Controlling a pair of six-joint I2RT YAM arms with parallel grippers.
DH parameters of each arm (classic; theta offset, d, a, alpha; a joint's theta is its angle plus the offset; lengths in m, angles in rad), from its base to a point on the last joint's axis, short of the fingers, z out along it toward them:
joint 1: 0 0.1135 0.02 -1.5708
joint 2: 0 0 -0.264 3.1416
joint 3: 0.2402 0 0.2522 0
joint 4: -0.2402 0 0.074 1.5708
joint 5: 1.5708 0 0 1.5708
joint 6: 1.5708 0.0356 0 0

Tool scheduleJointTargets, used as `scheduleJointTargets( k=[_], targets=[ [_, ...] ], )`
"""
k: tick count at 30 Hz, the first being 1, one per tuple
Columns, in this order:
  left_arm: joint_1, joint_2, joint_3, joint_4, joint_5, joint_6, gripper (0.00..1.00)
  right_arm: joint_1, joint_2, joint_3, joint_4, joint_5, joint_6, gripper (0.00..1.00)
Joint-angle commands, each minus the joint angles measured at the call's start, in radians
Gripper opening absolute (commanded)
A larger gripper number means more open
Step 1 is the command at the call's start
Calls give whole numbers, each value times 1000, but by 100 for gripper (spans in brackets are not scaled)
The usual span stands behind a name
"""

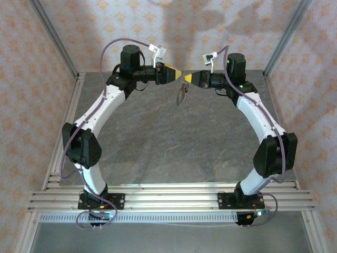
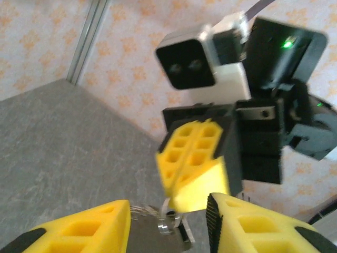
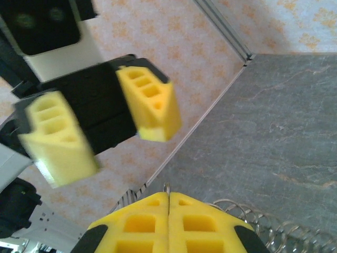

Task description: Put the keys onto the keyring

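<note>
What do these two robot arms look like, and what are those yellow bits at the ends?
The left arm and the right arm each have curved white shells, black joint housings and thin purple cables looping alongside. The yellow bits are the jaws: wedge-shaped blocks with recessed square pockets, set on black mounts.

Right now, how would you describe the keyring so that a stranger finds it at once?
Above the far middle of the grey table, the left gripper and the right gripper meet tip to tip. Under the right one hangs the keyring: a thin pale wire loop, slight beside their chunky yellow fingers.
</note>
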Motion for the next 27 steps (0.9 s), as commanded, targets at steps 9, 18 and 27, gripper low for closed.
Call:
scheduleJointTargets(
  k=[9, 18, 27],
  targets=[
    [0, 42, 69, -38, 71, 16, 36, -3, -1, 36, 6, -43, -34, 0],
    [-20, 56, 70, -51, 91, 25, 35, -5, -2, 28, 36, -39, -14, 0],
    [-34, 60, 81, -80, 115, 49, 28, -3, 0, 27, 42, -32, -12, 0]
  ],
)
